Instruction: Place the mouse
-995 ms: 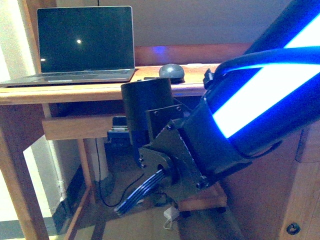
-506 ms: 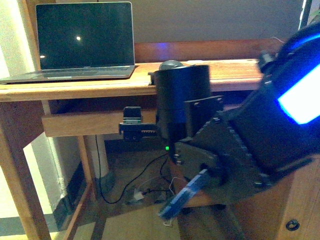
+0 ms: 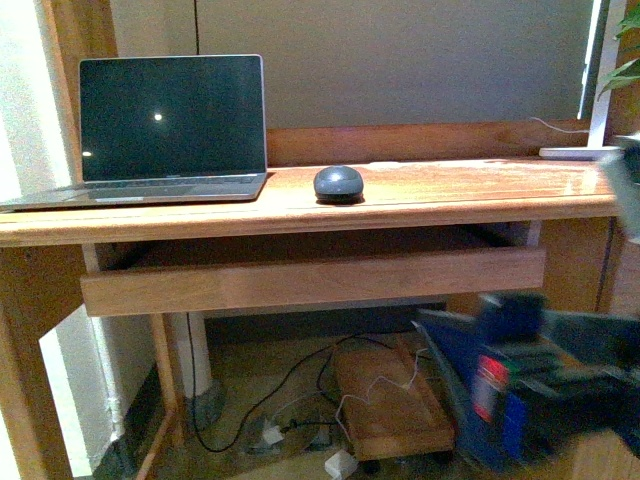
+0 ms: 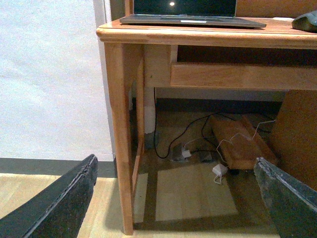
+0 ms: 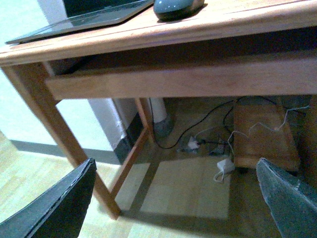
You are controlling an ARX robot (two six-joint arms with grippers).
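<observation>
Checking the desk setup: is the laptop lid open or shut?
Open. The laptop stands with its dark screen upright above the keyboard, on the desk.

The mouse [image 3: 338, 183] is a small, dark blue-grey, smooth domed oval with no cord showing, resting flat on the wooden desk top near its middle, just beside the open laptop's right corner and apart from it; nothing touches it, and the wrist views catch only part of it

The wooden desk [image 3: 430, 195] carries an open laptop [image 3: 170, 125] and, beside it, the mouse [image 3: 338, 183]
</observation>
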